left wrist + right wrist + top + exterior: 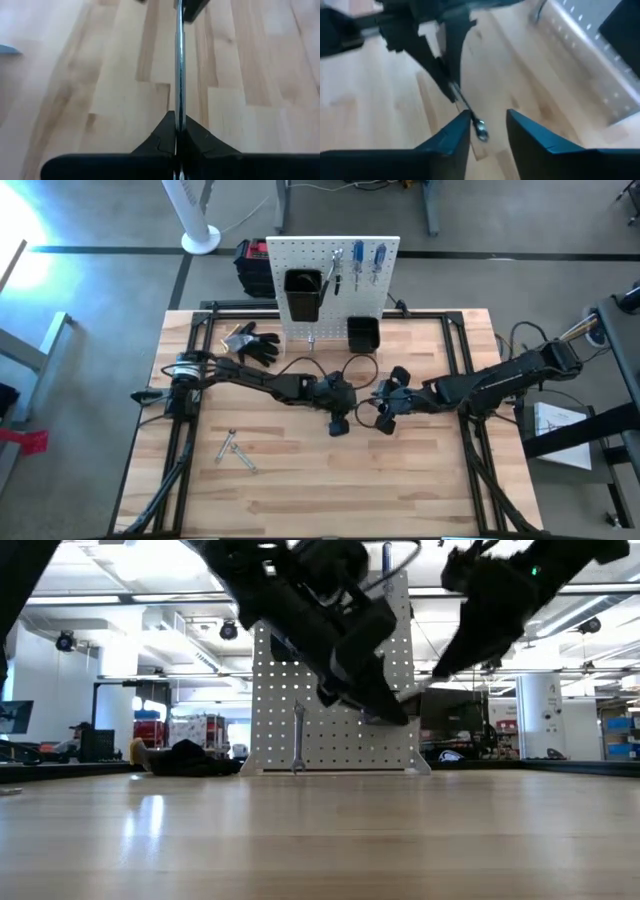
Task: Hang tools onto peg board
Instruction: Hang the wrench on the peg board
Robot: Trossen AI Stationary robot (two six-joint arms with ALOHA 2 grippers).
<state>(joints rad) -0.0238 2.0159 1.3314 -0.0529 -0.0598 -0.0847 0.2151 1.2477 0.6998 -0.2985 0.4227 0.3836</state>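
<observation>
My left gripper is shut on a slim silver wrench above the table's middle. My right gripper is open just to its right. Its two fingers stand on either side of the wrench's free end; I cannot tell whether they touch it. The white peg board stands upright at the far edge, with two black bins and blue-handled screwdrivers hanging on it. Another wrench hangs on its lower part. My left gripper pinches one end of the wrench between its two fingers. The wrench sticks straight out past the fingertips, in line with the fingers, toward the table's right. It is lifted clear of the table.
Black work gloves lie far left, near the board. Loose silver wrenches lie on the near left of the tabletop. A black case stands behind the board. Bare wood shows near and right.
</observation>
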